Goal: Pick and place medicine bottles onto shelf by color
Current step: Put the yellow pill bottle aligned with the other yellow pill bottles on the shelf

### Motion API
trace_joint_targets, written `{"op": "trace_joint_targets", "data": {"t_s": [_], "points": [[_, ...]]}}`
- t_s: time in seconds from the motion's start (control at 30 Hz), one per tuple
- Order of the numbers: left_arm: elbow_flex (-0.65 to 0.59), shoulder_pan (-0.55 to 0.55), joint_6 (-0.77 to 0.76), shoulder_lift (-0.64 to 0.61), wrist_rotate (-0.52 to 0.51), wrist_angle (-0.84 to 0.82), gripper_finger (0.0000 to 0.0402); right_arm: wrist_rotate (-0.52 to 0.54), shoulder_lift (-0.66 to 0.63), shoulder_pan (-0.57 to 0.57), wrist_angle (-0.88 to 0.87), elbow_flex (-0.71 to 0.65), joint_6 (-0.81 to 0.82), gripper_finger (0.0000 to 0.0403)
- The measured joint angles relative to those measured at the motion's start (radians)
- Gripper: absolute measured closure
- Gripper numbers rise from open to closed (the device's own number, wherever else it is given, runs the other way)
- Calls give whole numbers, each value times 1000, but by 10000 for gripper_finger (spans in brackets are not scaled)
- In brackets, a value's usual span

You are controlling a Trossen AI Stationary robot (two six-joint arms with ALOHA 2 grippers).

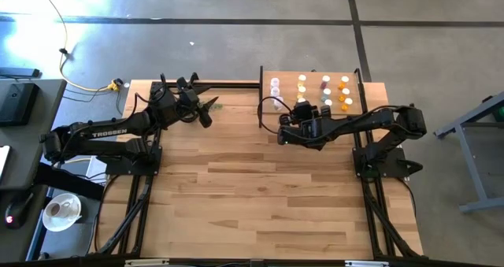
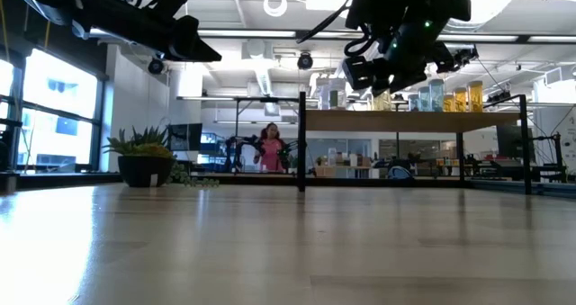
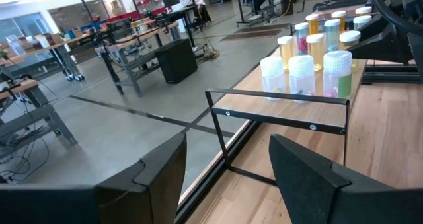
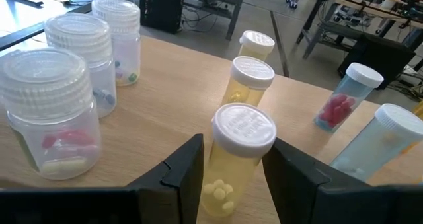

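Medicine bottles are gathered on the shelf point(image 1: 268, 79), a pale board on a black frame at the far edge of the planked surface point(image 1: 260, 188), and are sorted there in columns by tint. A yellow bottle point(image 4: 236, 159) with a white cap is held between the narrowed fingers of the right claw point(image 4: 232, 174) over the shelf, at the near end of a column of two other yellow bottles point(image 4: 250, 84). Beside that column stand three clear jars point(image 4: 54, 112) on one side and pale blue bottles point(image 4: 346, 98) on the other. The step in hand is judged to be the setting-down of this yellow bottle with its colour group. Whether its base touches the board cannot be told. Next, the bottle would need to be lowered upright until seated, then the fingers spread and drawn back without knocking the neighbours. The left claw point(image 3: 228, 174) is kept wide and empty, well apart from the shelf near a potted plant point(image 2: 142, 157).
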Motion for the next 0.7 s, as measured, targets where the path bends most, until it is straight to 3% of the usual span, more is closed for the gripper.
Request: {"op": "trace_joint_targets", "data": {"t_s": [0.7], "points": [[0, 0, 0, 0, 0, 7, 195, -14, 0, -11, 0, 0, 12, 262]]}}
